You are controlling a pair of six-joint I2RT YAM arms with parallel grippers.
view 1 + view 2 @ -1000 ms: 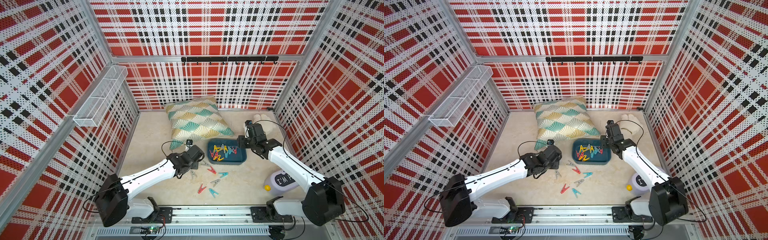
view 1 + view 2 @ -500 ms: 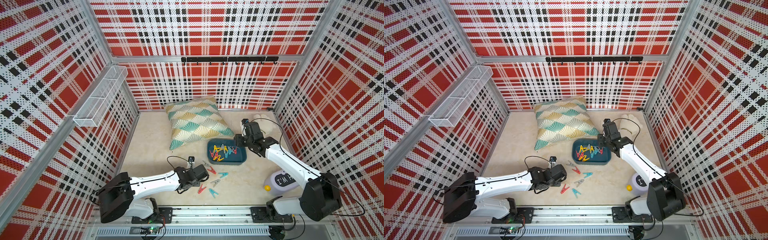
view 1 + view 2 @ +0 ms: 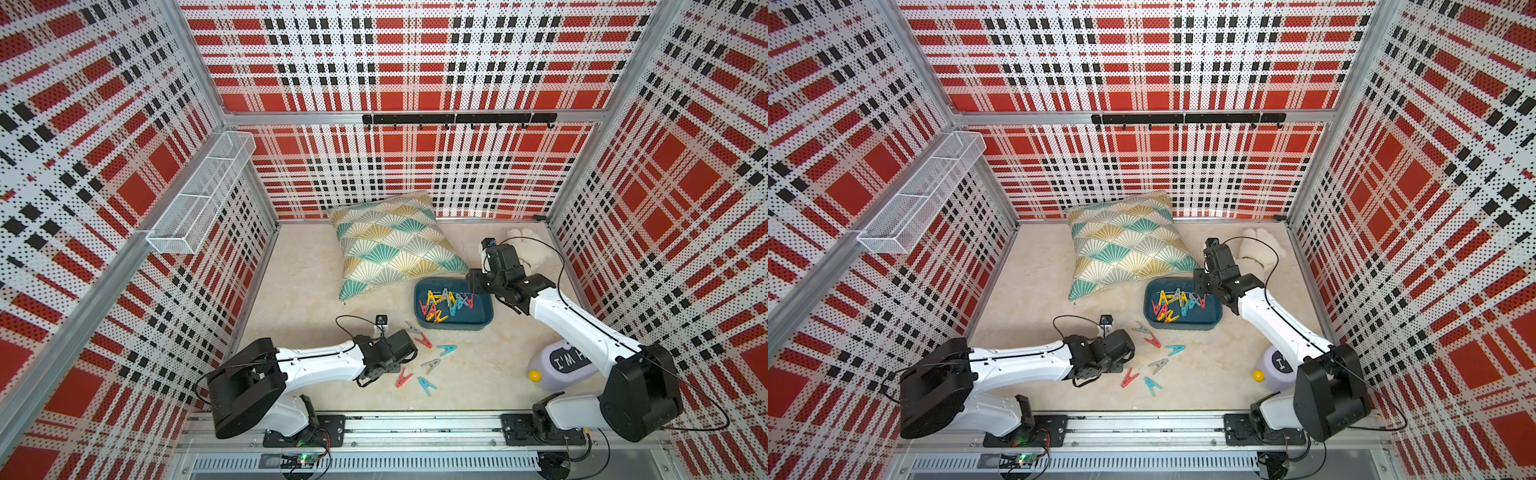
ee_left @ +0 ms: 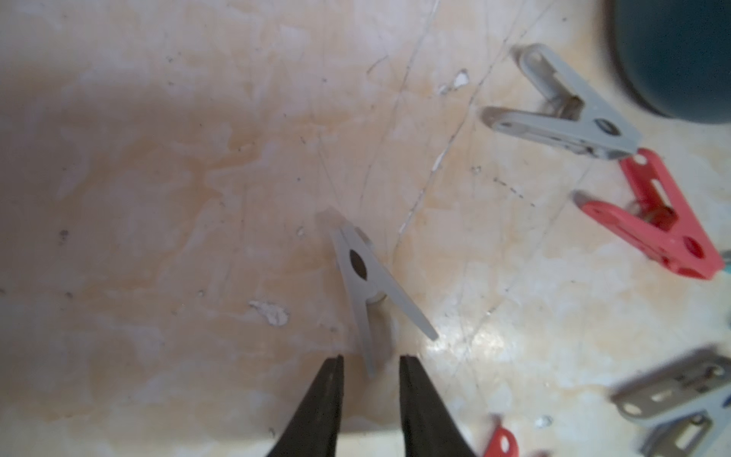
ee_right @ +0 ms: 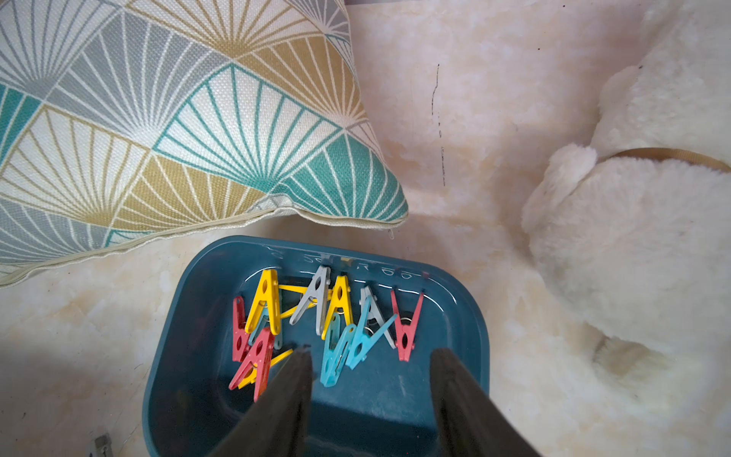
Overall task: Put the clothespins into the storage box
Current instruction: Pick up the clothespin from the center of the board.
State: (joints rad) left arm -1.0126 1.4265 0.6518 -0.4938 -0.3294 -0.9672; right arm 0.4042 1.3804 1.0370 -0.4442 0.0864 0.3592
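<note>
The storage box (image 3: 453, 328) (image 3: 1183, 326) (image 5: 174, 316) is a dark teal tub in front of the pillow. It holds several clothespins (image 3: 446, 303) (image 5: 324, 316) in red, yellow, teal and grey. Several more lie loose on the floor before it, such as a red one (image 3: 424, 340) and a teal one (image 3: 1175, 350). My left gripper (image 4: 372, 358) (image 3: 390, 368) is low over the floor and open. The leg end of a grey clothespin (image 4: 364, 273) reaches between its tips, ungripped. My right gripper (image 5: 372, 350) (image 3: 476, 286) hangs open and empty over the box's right end.
A fan-patterned pillow (image 3: 395, 245) lies behind the box, nearly touching it. A white plush toy (image 3: 528, 249) (image 5: 633, 237) sits at the back right. A purple bottle (image 3: 561, 363) lies near the right arm's base. A wire basket (image 3: 199, 199) hangs on the left wall.
My left arm has swung from beside the pillow toward the front and come down over the loose clothespins. The right gripper has drifted slightly left over the box.
</note>
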